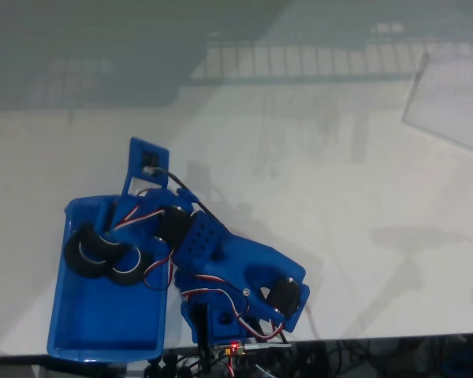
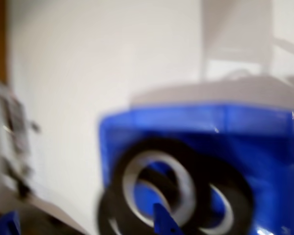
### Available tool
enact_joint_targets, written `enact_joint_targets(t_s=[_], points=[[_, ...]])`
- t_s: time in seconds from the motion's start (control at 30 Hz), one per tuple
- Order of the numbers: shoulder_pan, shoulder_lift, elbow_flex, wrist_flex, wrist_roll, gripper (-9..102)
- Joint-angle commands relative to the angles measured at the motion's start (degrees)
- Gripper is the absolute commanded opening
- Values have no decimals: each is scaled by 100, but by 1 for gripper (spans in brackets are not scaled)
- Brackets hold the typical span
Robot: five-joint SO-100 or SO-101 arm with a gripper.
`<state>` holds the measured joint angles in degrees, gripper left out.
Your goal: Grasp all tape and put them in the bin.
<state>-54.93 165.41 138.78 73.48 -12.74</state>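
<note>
Bin (image 1: pixel 102 323): blue, on the white bench (image 1: pixel 323 197).
Tape rolls (image 1: pixel 102 253): overlapping inside the bin.
Jaws: above the bin; partly open.

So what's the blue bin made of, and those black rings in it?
The blue bin looks like glossy plastic: smooth walls catching light, rounded corners. The black rings look like tape rolls, dark and dull outside with pale whitish cores, maybe card or plastic; the blur leaves that open.

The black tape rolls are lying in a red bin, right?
Not quite. The tape rolls are black and they do lie in the bin, but the bin is blue, not red. The fixed view shows it, and the wrist view shows the same blue wall behind the rolls.
</note>
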Motion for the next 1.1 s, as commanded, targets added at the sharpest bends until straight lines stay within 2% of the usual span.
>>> enact_joint_targets(t_s=[0.0, 0.27, 0.43, 0.53, 0.77, 0.93, 1.07], points=[[721, 185, -35, -475, 281, 37], [3832, 1002, 1107, -2804, 1406, 32], [5098, 2013, 2232, -2821, 1354, 28], [5502, 2505, 2725, -2637, 1204, 21], [5985, 2514, 2830, -2188, 1072, 5], [6012, 2514, 3120, -2118, 1028, 0], [6012, 2505, 3313, -2118, 1011, 0]])
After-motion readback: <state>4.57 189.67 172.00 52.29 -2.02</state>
